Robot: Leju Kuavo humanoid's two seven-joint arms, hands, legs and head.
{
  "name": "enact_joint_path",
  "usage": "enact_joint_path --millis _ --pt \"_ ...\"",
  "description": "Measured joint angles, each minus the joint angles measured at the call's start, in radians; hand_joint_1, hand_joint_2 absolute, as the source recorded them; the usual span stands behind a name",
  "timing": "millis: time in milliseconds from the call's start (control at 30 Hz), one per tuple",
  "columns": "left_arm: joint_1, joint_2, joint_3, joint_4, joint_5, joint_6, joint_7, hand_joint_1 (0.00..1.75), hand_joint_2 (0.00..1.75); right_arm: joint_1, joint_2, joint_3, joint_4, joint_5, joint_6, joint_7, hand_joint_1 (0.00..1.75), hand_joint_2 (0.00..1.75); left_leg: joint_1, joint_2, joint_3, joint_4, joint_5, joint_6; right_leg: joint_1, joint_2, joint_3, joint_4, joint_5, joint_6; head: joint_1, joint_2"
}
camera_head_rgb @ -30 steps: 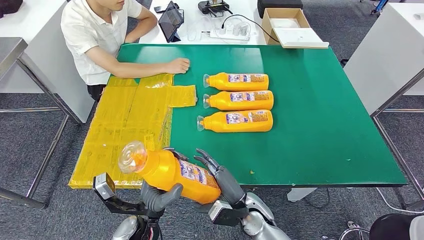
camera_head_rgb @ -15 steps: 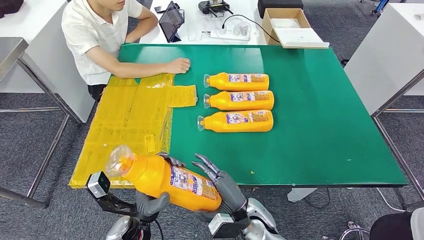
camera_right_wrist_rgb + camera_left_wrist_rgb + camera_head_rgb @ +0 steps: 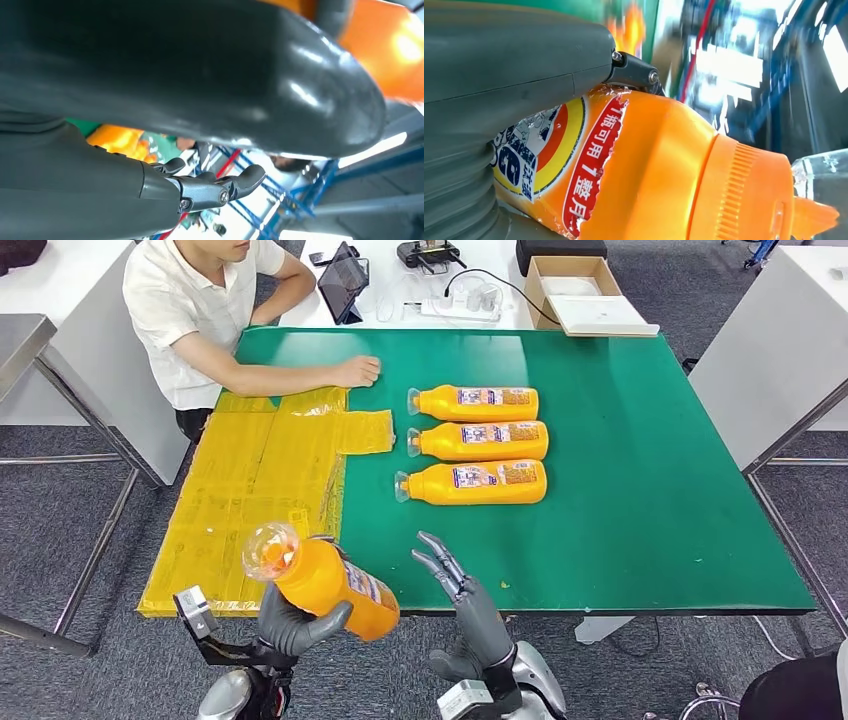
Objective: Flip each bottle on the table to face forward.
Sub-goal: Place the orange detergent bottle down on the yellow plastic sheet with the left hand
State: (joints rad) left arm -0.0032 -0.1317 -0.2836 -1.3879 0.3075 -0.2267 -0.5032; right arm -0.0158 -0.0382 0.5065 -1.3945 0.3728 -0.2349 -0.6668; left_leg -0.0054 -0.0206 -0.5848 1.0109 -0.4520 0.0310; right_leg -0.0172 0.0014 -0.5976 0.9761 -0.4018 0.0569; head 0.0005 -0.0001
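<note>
My left hand (image 3: 290, 625) grips an orange bottle (image 3: 325, 582) with a clear cap, lifted off the table's near edge, cap pointing up and to the left. The left wrist view shows that bottle (image 3: 659, 165) close up with its red and blue label under my thumb. My right hand (image 3: 468, 602) stands just right of the bottle, fingers spread and apart from it, holding nothing. Three more orange bottles lie on their sides in a row on the green table (image 3: 650, 490): a far one (image 3: 475, 402), a middle one (image 3: 480, 441) and a near one (image 3: 473, 483), caps to the left.
A person sits at the far left corner with a hand (image 3: 355, 371) resting on the table. Yellow plastic sheeting (image 3: 255, 485) covers the table's left part. Behind, a white table holds a cardboard box (image 3: 575, 290), a tablet (image 3: 342, 282) and cables.
My right hand has risen clear of the bottle with fingers spread. My left hand still holds the bottle, tipped more upright.
</note>
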Motion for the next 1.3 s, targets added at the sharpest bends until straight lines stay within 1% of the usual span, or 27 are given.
enact_joint_path --millis 33,133,167,200,267,400,467,533,600,667,733,767,867,967,1100,1200,1300 --pt "0.001 -0.001 0.018 -0.008 -0.049 0.077 -0.011 1.75 1.75 0.011 -0.002 -0.009 -0.017 0.007 -0.007 0.0 0.0 0.0 0.0 0.0 0.0 0.0 0.0 0.0 0.0 0.0 0.0 0.0 0.0 0.0 0.0 0.0" --pt "0.002 -0.011 0.065 -0.026 -0.259 0.375 -0.05 1.75 1.75 0.046 -0.007 -0.033 -0.058 0.031 -0.03 0.0 0.0 0.0 0.0 0.0 0.0 0.0 0.0 0.0 0.0 0.0 0.0 0.0 0.0 0.0 0.0 0.0" --pt "0.001 -0.013 0.075 -0.029 -0.319 0.453 -0.057 1.75 1.75 0.056 -0.009 -0.04 -0.069 0.036 -0.036 0.0 0.0 0.0 0.0 0.0 0.0 0.0 0.0 0.0 0.0 0.0 0.0 0.0 0.0 0.0 0.0 0.0" --pt "0.0 -0.014 0.084 -0.031 -0.363 0.507 -0.061 1.75 1.75 0.065 -0.01 -0.046 -0.079 0.039 -0.042 0.0 0.0 0.0 0.0 0.0 0.0 0.0 0.0 0.0 0.0 0.0 0.0 0.0 0.0 0.0 0.0 0.0" --pt "-0.001 -0.013 0.092 -0.032 -0.415 0.559 -0.064 1.75 1.75 0.079 -0.012 -0.056 -0.096 0.042 -0.051 0.0 0.0 0.0 0.0 0.0 0.0 0.0 0.0 0.0 0.0 0.0 0.0 0.0 0.0 0.0 0.0 0.0" --pt "-0.001 -0.011 0.096 -0.032 -0.447 0.578 -0.061 1.75 1.75 0.095 -0.016 -0.071 -0.114 0.037 -0.063 0.0 0.0 0.0 0.0 0.0 0.0 0.0 0.0 0.0 0.0 0.0 0.0 0.0 0.0 0.0 0.0 0.0" --pt "-0.001 -0.005 0.095 -0.032 -0.49 0.591 -0.042 1.75 1.75 0.1 -0.018 -0.076 -0.121 0.032 -0.069 0.0 0.0 0.0 0.0 0.0 0.0 0.0 0.0 0.0 0.0 0.0 0.0 0.0 0.0 0.0 0.0 0.0" --pt "-0.008 0.006 0.095 -0.024 -0.601 0.639 0.002 1.75 1.75 0.104 -0.021 -0.079 -0.127 0.027 -0.076 0.0 0.0 0.0 0.0 0.0 0.0 0.0 0.0 0.0 0.0 0.0 0.0 0.0 0.0 0.0 0.0 0.0" --pt "-0.031 0.023 0.092 0.005 -0.787 0.717 0.072 1.75 1.75 0.105 -0.025 -0.081 -0.133 0.024 -0.079 0.0 0.0 0.0 0.0 0.0 0.0 0.0 0.0 0.0 0.0 0.0 0.0 0.0 0.0 0.0 0.0 0.0" --pt "-0.075 0.041 0.089 0.065 -0.984 0.77 0.157 1.75 1.75 0.104 -0.027 -0.082 -0.137 0.019 -0.077 0.0 0.0 0.0 0.0 0.0 0.0 0.0 0.0 0.0 0.0 0.0 0.0 0.0 0.0 0.0 0.0 0.0" --pt "-0.138 0.059 0.084 0.149 -1.118 0.77 0.234 1.75 1.75 0.099 -0.027 -0.081 -0.139 0.011 -0.072 0.0 0.0 0.0 0.0 0.0 0.0 0.0 0.001 0.0 0.0 0.0 0.0 0.0 0.0 0.0 0.0 0.0" --pt "-0.172 0.067 0.082 0.194 -1.157 0.759 0.263 1.75 1.75 0.095 -0.027 -0.081 -0.139 0.008 -0.069 0.0 0.0 0.0 0.0 0.0 0.0 0.0 0.001 -0.001 0.0 0.0 0.0 0.001 0.001 -0.001 0.0 0.0" --pt "-0.27 0.083 0.08 0.332 -1.203 0.707 0.306 1.75 1.75 0.082 -0.025 -0.076 -0.139 -0.006 -0.064 0.0 0.0 0.0 0.0 0.0 0.001 0.0 0.002 -0.001 0.0 0.0 0.0 0.001 0.002 -0.003 0.0 0.0" --pt "-0.383 0.097 0.077 0.498 -1.223 0.647 0.326 1.75 1.75 0.07 -0.019 -0.062 -0.138 -0.028 -0.061 0.0 0.0 0.0 0.0 0.0 0.001 0.0 0.003 -0.001 0.0 0.0 0.001 0.001 0.002 -0.003 0.0 0.0" --pt "-0.504 0.108 0.076 0.666 -1.201 0.597 0.324 1.75 1.75 0.061 -0.011 -0.049 -0.131 -0.047 -0.054 0.0 0.0 0.0 0.0 0.0 0.001 0.0 0.003 -0.001 0.0 0.0 0.001 0.002 0.002 -0.003 0.0 0.0" --pt "-0.565 0.113 0.076 0.753 -1.196 0.571 0.323 1.75 1.75 0.053 -0.01 -0.041 -0.123 -0.054 -0.053 0.0 0.0 0.0 0.0 0.0 0.002 0.0 0.003 -0.001 0.0 0.0 0.002 0.002 0.002 -0.003 0.0 0.0" --pt "-0.596 0.116 0.076 0.807 -1.196 0.56 0.325 1.75 1.75 0.047 -0.007 -0.037 -0.113 -0.058 -0.053 0.0 0.0 0.0 0.0 0.0 0.004 0.0 0.003 -0.001 0.0 0.0 0.003 0.002 0.002 -0.003 0.0 0.0"
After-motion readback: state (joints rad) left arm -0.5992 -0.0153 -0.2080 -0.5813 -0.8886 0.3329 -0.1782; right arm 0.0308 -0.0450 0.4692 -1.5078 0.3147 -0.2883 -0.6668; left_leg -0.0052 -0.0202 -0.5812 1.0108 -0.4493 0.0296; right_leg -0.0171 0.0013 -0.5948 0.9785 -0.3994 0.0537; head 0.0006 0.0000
